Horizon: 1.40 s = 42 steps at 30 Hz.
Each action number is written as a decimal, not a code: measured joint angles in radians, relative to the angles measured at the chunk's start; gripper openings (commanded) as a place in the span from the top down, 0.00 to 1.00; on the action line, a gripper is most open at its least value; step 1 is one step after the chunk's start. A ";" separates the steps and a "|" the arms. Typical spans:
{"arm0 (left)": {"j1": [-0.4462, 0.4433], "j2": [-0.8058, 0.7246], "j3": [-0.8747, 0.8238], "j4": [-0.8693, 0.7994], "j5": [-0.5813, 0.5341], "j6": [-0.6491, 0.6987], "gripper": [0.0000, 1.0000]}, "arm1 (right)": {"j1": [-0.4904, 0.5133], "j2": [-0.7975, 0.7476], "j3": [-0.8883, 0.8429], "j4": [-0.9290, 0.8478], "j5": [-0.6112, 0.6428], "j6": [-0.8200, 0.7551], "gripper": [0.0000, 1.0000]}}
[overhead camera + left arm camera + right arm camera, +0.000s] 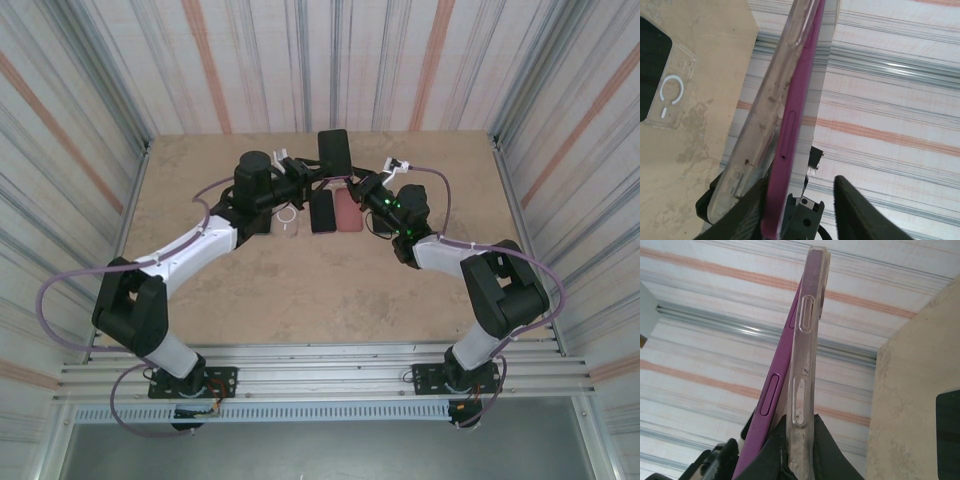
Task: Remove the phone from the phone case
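Phone: the purple phone (789, 145) is held up off the counter (300, 300) between the two arms, roughly on end, and I see it edge-on in both wrist views.

Case: the clear phone case (802, 390) is at the phone's back. The two have parted near the fingers and run close together at the far end.

Right pincer: the right pincer (800, 426) is clenched on the case's side wall, and the phone leans away to one side of its fingers.

Left pincer: the left pincer (799, 200) is spread. One finger is against the phone and case, the other stands apart with open gap between.

Progress: I judge the job partly done. One stretch of the phone has popped out of the case, but the far end looks seated.

Left to do: free that last end, then draw phone and case fully apart.

Around: on the counter beneath lie a spare clear case (285, 222) with a white ring, a black phone (322, 210) and a pinkish flat item (347, 212), side by side.

In the way: those items sit right under the work, so a dropped phone would land on them. The striped walls (300, 60) are well apart.
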 measured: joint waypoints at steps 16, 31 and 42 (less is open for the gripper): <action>0.006 0.023 0.042 0.000 -0.011 0.019 0.91 | 0.009 0.000 0.000 -0.007 0.001 0.018 1.00; 0.012 0.022 0.083 -0.083 0.026 0.051 0.99 | -0.040 -0.059 0.000 -0.213 -0.023 -0.056 1.00; 0.021 0.017 0.116 -0.063 0.031 0.053 0.99 | -0.210 -0.193 0.000 -0.505 -0.103 -0.234 1.00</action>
